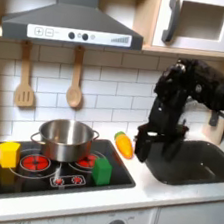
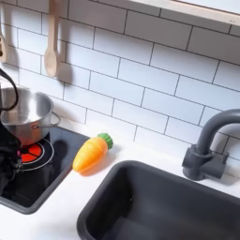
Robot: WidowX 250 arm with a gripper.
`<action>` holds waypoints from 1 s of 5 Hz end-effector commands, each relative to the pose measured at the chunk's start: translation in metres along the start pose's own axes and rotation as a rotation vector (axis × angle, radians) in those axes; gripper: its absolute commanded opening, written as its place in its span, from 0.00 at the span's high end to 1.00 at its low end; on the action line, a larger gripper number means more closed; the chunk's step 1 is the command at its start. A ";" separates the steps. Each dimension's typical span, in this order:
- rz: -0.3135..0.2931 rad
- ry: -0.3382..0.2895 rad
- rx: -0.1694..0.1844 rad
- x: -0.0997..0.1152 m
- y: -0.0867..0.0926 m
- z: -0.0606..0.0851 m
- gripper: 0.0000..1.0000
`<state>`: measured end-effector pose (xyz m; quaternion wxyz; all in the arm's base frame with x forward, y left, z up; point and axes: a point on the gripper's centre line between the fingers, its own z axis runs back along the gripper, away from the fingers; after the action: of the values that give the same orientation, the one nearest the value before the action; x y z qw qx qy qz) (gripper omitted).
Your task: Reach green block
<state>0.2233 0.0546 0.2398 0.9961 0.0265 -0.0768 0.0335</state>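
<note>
In the first exterior view the green block [image 1: 103,169] stands on the black stovetop [image 1: 44,180], in front of the steel pot [image 1: 65,139]. The gripper [image 1: 146,139] hangs above the sink [image 1: 193,161], well apart from it; whether its fingers are open, I cannot tell.

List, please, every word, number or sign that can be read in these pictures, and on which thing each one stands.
Only a few can be read with certainty.
Microwave keypad in the first exterior view: rows of number keys, small but partly readable; the display above them reads 01:30.
Range hood control strip: small knobs, and a plus and a minus sign.
Stovetop front edge: red control symbols, no legible text.
Second exterior view: no text on the tiles, toy carrot or sink.
</note>
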 end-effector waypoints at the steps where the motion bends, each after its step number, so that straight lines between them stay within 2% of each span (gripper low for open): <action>1: 0.019 -0.008 0.011 0.018 0.013 -0.006 0.00; 3: 0.036 -0.015 0.014 0.035 0.024 -0.012 0.00; 5: 0.052 -0.005 0.019 0.049 0.035 -0.025 0.00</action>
<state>0.2726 0.0920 0.2237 0.9945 0.0326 -0.0802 0.0592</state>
